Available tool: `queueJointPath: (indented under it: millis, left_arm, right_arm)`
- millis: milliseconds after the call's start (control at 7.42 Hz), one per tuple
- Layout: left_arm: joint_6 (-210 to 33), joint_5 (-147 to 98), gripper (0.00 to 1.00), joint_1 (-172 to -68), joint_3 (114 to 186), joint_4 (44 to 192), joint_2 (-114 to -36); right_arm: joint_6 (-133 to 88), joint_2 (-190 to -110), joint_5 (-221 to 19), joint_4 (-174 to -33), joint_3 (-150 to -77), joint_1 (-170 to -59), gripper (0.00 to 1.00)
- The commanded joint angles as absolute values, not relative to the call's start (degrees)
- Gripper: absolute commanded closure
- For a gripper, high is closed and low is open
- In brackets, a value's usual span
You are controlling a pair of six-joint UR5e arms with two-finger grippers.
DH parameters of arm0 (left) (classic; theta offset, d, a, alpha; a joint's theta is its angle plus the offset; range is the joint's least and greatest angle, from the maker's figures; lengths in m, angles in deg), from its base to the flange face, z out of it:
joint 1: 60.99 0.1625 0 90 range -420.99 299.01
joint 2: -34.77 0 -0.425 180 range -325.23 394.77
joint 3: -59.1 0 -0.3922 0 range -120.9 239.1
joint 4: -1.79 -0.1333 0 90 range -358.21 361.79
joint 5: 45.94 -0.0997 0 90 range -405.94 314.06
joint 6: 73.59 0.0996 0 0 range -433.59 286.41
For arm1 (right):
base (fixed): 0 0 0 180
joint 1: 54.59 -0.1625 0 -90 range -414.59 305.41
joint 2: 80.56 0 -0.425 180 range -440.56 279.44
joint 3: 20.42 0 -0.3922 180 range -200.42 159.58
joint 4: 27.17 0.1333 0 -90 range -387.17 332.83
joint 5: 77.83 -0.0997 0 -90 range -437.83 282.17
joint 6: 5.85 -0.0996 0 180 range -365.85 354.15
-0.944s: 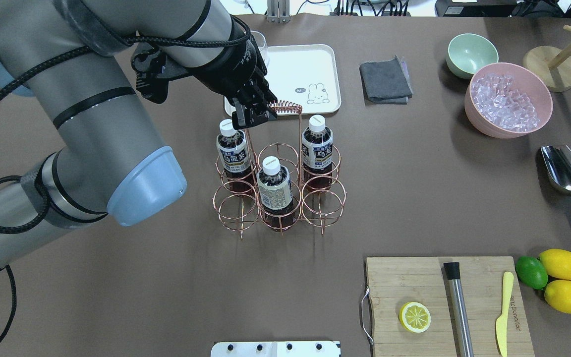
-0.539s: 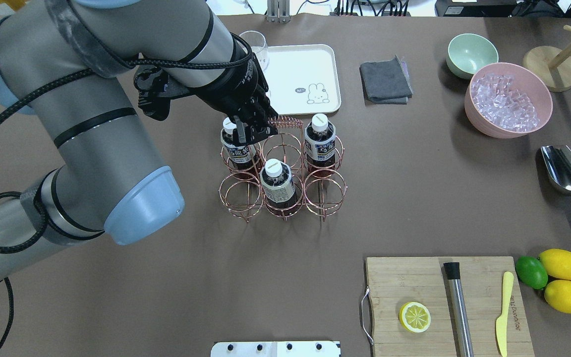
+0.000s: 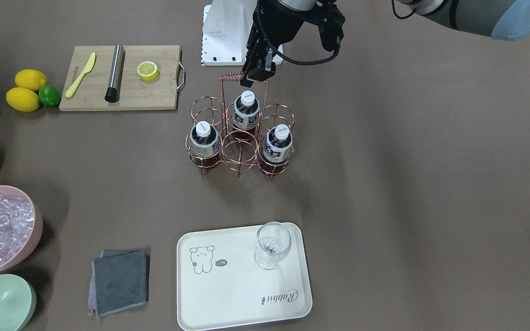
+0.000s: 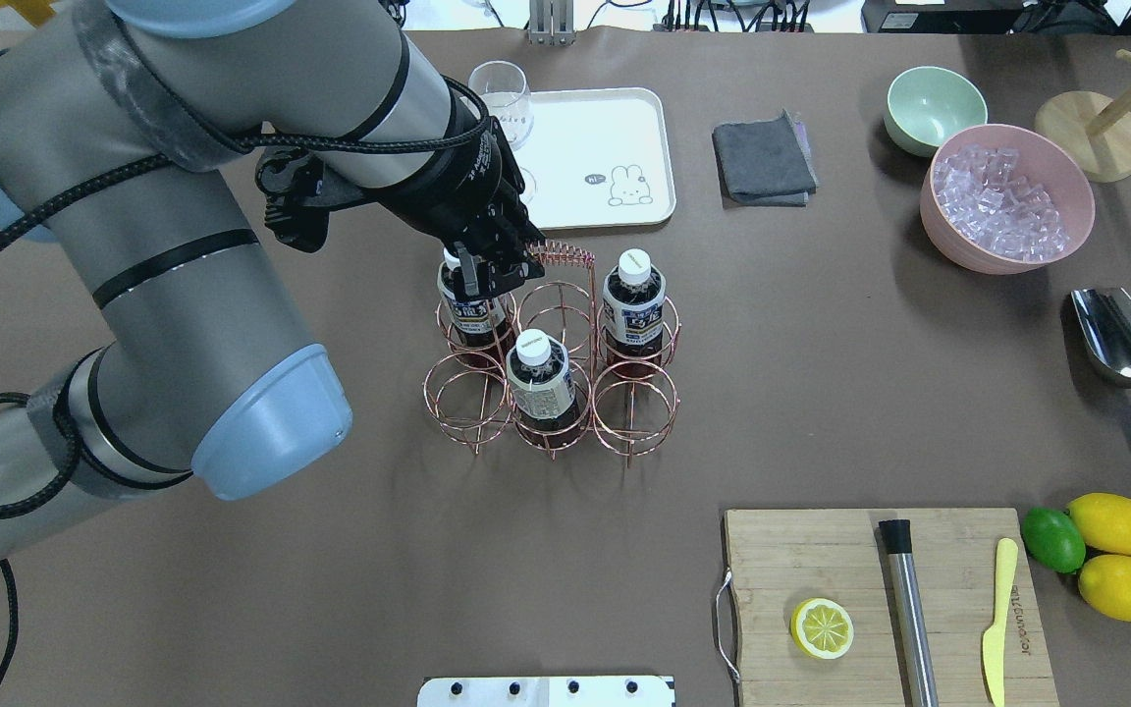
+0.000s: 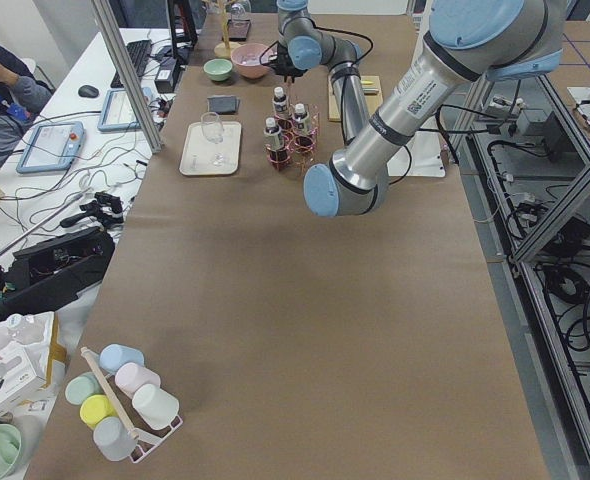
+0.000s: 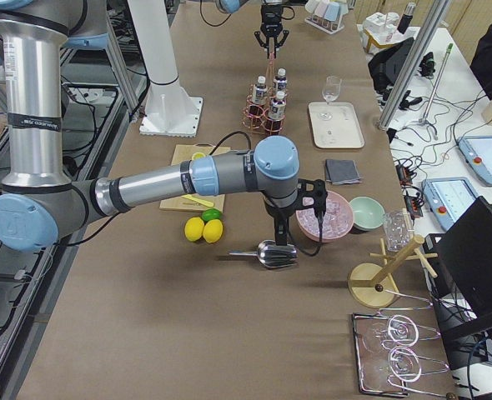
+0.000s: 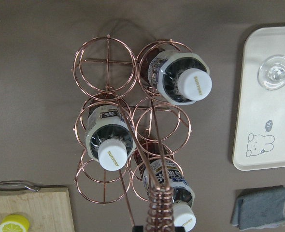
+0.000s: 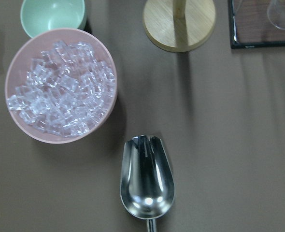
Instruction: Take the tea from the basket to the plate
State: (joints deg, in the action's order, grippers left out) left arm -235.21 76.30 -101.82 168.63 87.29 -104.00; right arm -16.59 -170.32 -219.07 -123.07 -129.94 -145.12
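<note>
Three tea bottles stand in a copper wire basket (image 4: 467,403): one at back left (image 4: 468,306), one front middle (image 4: 538,378), one back right (image 4: 634,299). My left gripper (image 4: 499,267) is shut on the left end of the basket's coiled handle (image 4: 564,257). From the front it (image 3: 256,76) is just above the bottles (image 3: 246,112). The left wrist view looks down on the caps (image 7: 194,84). The cream plate (image 4: 615,128) lies beyond the basket. My right gripper (image 6: 278,233) hangs over a scoop; I cannot tell if it is open.
A wine glass (image 4: 502,98) stands on the plate's left end. A grey cloth (image 4: 762,162), green bowl (image 4: 934,108), pink bowl of ice (image 4: 1007,196) and metal scoop (image 4: 1120,344) lie to the right. A cutting board (image 4: 880,609) with lemon half, muddler and knife is front right.
The basket has shifted slightly with my left gripper, first away from the robot and then back, and now hangs or rests lower. The gripper stays at the handle.
</note>
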Motion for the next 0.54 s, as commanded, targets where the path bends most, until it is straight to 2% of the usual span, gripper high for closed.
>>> queueJointPath:
  millis: [0,135,404]
  left_arm:
    - [-235.3,76.23,1.0,-101.86,168.7,87.31,-103.93]
    - [-235.3,76.23,1.0,-101.86,168.7,87.49,-103.93]
    - [-235.3,76.23,1.0,-101.86,168.7,87.57,-103.93]
  right_arm:
    - [-30.33,-161.81,-216.53,-122.71,-132.13,-135.31,0.0]
    - [-36.63,-159.77,-215.48,-119.14,-132.04,-130.84,0.0]
    - [-51.83,-158.45,-209.51,-99.43,-128.46,-123.01,0.0]
